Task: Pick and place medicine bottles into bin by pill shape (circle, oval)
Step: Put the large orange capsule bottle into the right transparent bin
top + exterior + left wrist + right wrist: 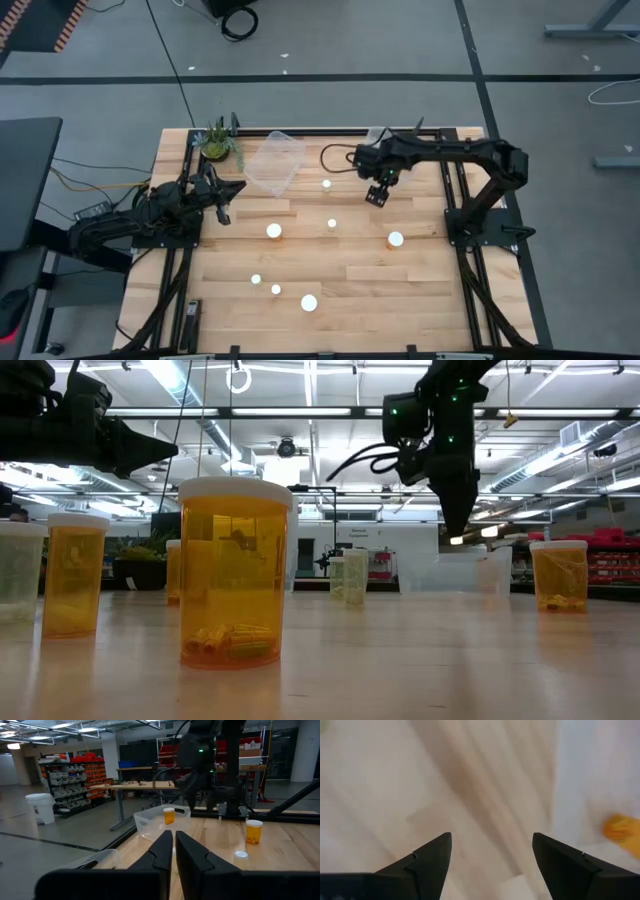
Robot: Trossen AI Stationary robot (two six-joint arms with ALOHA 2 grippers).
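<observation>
Several medicine bottles with white caps and amber bodies stand upright on the wooden table (350, 270), among them one (326, 184) beside my right gripper, one (273, 231) near the middle and one (396, 239) to the right. The low view shows the nearest bottle (234, 572) with oval pills at its bottom. My right gripper (378, 193) hangs above the table, pointing down, open and empty (491, 847); an orange blur (620, 830) lies beside it. My left gripper (222, 205) is shut and empty (173, 845) at the table's left side, above the table.
A clear plastic bin (275, 162) lies at the far edge next to a green potted plant (217, 143). A second clear bin (160, 820) shows in the left wrist view with a bottle (169, 815) in or behind it; which, I cannot tell. Both arm bases flank the table.
</observation>
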